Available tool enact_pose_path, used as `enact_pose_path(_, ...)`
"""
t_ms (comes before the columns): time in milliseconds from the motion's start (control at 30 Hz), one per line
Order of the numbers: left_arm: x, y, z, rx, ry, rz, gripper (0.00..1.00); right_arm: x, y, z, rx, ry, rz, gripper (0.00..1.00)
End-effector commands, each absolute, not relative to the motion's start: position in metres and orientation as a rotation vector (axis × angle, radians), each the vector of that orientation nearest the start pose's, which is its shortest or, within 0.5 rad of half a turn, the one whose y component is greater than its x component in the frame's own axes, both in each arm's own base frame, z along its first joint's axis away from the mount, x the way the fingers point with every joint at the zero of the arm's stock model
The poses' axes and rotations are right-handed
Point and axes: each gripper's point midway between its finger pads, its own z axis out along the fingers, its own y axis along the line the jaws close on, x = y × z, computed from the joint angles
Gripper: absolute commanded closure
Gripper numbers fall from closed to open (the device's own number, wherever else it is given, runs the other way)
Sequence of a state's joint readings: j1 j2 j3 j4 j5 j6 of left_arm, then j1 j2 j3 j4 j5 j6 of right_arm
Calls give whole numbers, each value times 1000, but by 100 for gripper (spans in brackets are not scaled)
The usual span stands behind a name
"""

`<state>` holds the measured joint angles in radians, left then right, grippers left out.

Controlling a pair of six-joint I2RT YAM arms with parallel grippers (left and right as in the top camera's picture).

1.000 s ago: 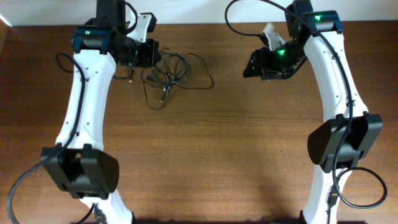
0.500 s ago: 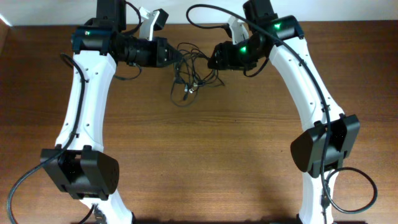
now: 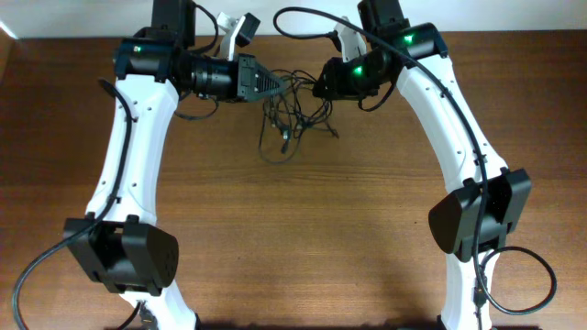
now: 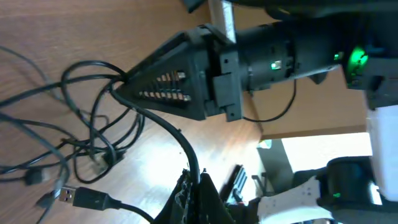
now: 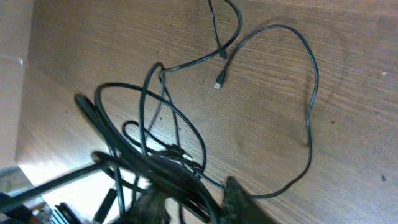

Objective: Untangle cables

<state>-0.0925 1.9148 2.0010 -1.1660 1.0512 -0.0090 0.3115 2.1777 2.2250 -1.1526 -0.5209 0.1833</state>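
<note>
"Where are the cables (image 3: 286, 119)?"

"At the far middle of the table (image 3: 303, 229), loosely bunched, with a few loops trailing toward the near side."

"And your tools?"

"My left gripper (image 3: 275, 87) is clenched on one of the cables at the bunch's left edge. My right gripper (image 3: 321, 90) is pinched onto loops at its right edge. Their tips face each other, near but apart."
</note>
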Motion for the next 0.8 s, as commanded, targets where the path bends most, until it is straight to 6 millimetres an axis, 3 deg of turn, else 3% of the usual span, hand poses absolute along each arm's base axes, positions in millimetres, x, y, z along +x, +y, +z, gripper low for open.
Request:
enact_pose_path(0,396,-195,327,481,2268,-1509,100,459,237,215,-368,2648,836,86)
enact_pose_path(67,396,-194,325,477,2276,-1500,100,460,236,214,-372,2647,833,96)
enact_pose_path(233,418,-171,291,393,2428,-1160,100,456,205,221,-284,2686,821,96)
enact_pose_path(367,441,-116,251,253,2595,-631,100,442,169,235,-200,2729,797,96)
enact_pose_path(500,443,-78,234,172,2676,-322,100,431,140,227,-96,2816,760,96)
enact_pose_path(633,443,-62,230,141,2693,-197,100,428,128,223,-72,2850,700,96)
enact_pose_path(767,443,-62,230,142,2693,-198,100,429,110,214,-49,2885,530,96)
